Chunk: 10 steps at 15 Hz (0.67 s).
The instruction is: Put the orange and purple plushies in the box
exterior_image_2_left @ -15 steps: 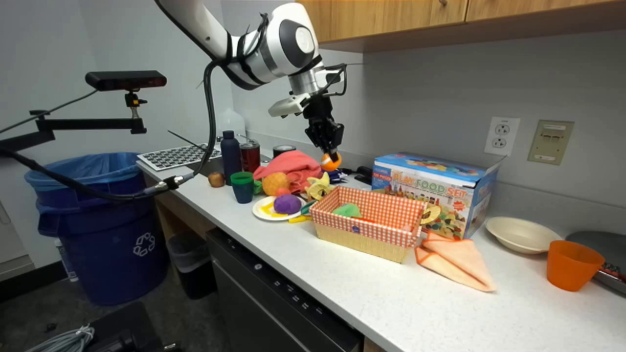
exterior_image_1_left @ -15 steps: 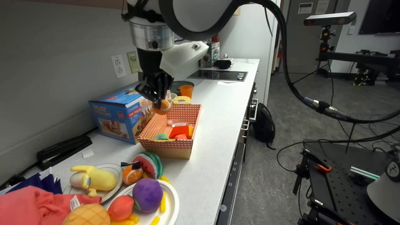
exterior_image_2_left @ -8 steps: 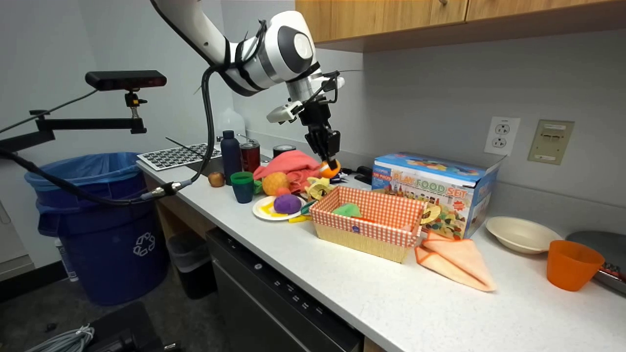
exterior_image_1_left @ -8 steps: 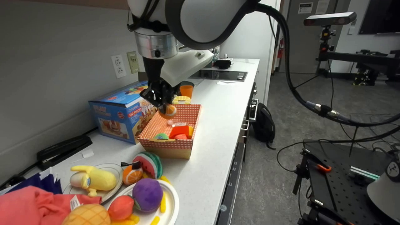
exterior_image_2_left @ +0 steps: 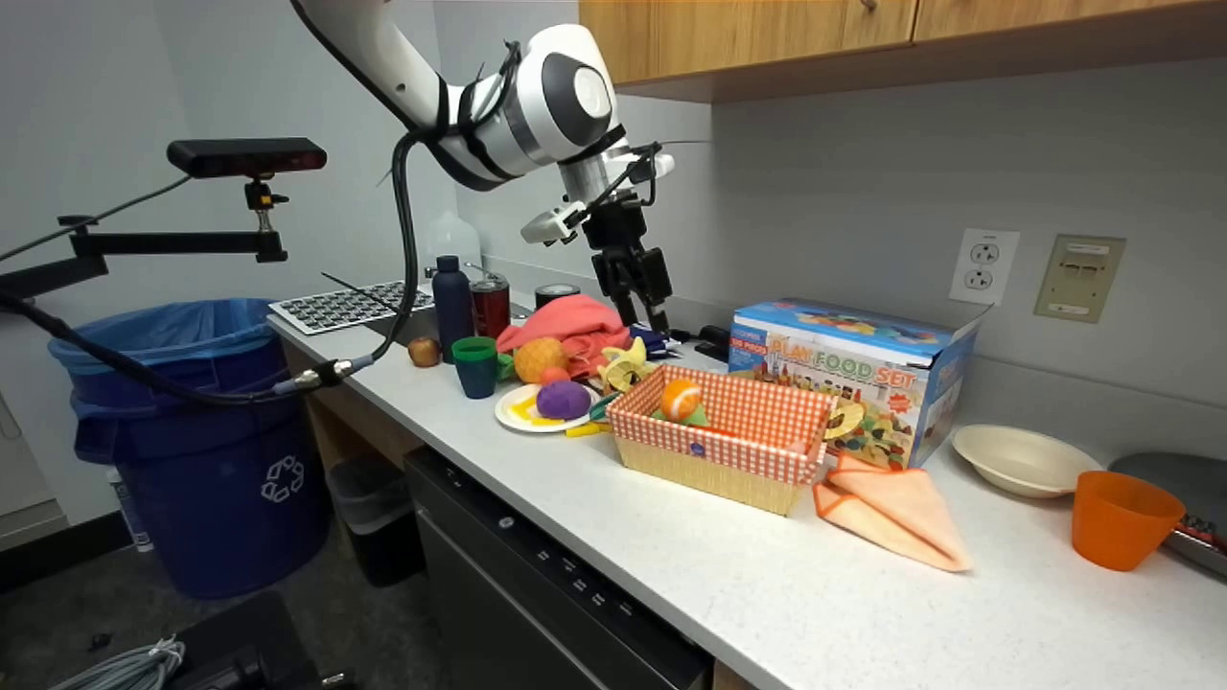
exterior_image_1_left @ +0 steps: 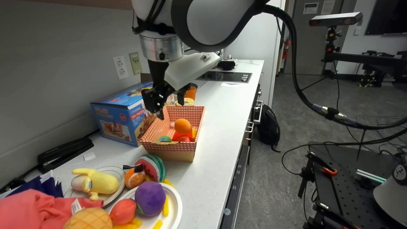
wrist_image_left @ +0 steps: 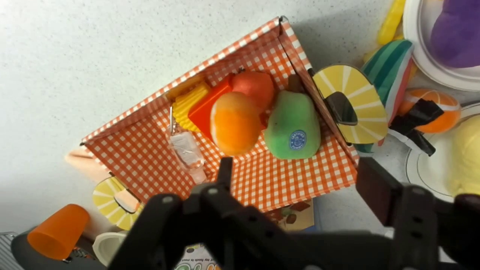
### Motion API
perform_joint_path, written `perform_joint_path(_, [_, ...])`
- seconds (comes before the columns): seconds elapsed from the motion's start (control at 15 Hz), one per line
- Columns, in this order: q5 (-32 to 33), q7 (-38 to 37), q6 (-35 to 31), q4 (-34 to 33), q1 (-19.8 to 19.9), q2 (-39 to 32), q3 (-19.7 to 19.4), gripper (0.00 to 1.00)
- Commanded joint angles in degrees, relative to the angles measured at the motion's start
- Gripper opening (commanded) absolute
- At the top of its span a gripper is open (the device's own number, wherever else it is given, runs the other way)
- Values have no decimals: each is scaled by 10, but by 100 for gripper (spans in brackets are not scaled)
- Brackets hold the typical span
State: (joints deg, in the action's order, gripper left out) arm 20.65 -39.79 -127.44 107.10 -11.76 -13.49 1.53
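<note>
1. The hand is released: its two fingers stand wide apart, low in the wrist view, one in front of the box's interior and one just past its right corner.
2. The checkered box stands on the desk, right of centre in an exterior view.
3. Near the middle of the wrist view, the orange plushie is within the box walls, overlapping a red carton and a red plushie; I cannot tell whether it touches them.
4. Just right of it lies a green pear.
5. At the lower middle of an exterior view, the purple plushie lies on a white plate.
</note>
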Motion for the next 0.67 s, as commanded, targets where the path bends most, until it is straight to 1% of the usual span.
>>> perform_joint_path(0.0, [19,-13,0,18,-3,20,-2,100])
perform_joint_path(0.4, [-5,19,-21,22,3,20,7,100])
perform_joint_path(0.6, [-44,82,-34,28,11,22,19,100])
